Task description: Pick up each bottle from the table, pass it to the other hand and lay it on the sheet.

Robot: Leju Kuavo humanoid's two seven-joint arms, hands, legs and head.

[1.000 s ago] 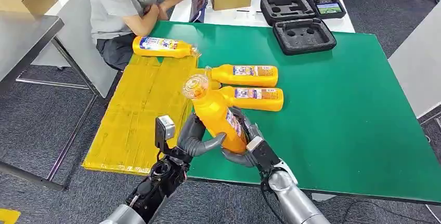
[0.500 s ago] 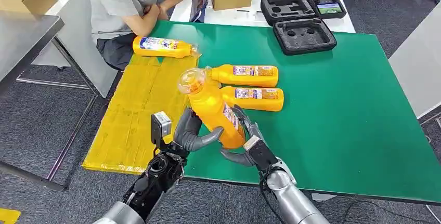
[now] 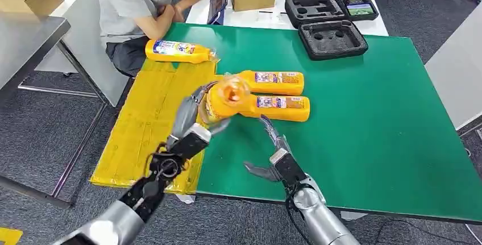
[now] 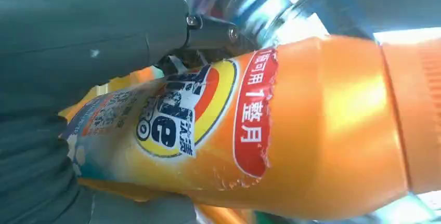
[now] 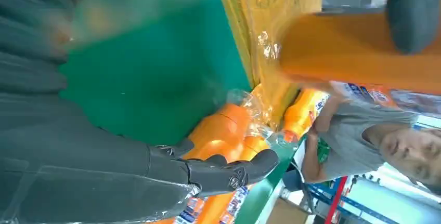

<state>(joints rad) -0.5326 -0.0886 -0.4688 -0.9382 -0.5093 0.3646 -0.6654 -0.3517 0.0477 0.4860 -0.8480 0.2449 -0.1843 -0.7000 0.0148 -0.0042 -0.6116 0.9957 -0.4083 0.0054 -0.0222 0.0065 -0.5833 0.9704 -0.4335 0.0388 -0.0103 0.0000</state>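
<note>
Carrying the orange plastic bottle with the clear cap [image 3: 223,100] in my left hand [image 3: 196,114], fingers wrapped round its body; the left wrist view confirms a firm wrap across the label [image 4: 208,115]. The bottle is in the air, cap end toward the camera, above the edge where the green table [image 3: 364,125] meets the yellow sheet [image 3: 153,120].

My right hand [image 3: 273,151] holds nothing: fingers spread and pointing up, hovering low over the table near the front edge, well apart from the bottle.

The handover looks done, so the step in hand is the lay-down. My plan:
- swing left until the whole bottle is over the sheet, not straddling the edge
- roll the wrist so the bottle lies flat on its side before lowering
- release only once the body rests on the sheet; it's round and will likely roll
- aim for bare sheet, clear of the orange bottle already lying at the sheet's far end [image 3: 179,50]

Left forearm reaches forward and up from below, wrist bent. Two more orange bottles [image 3: 273,92] lie side by side on the table. A person in a grey shirt [image 3: 136,0] sits at the far corner.
</note>
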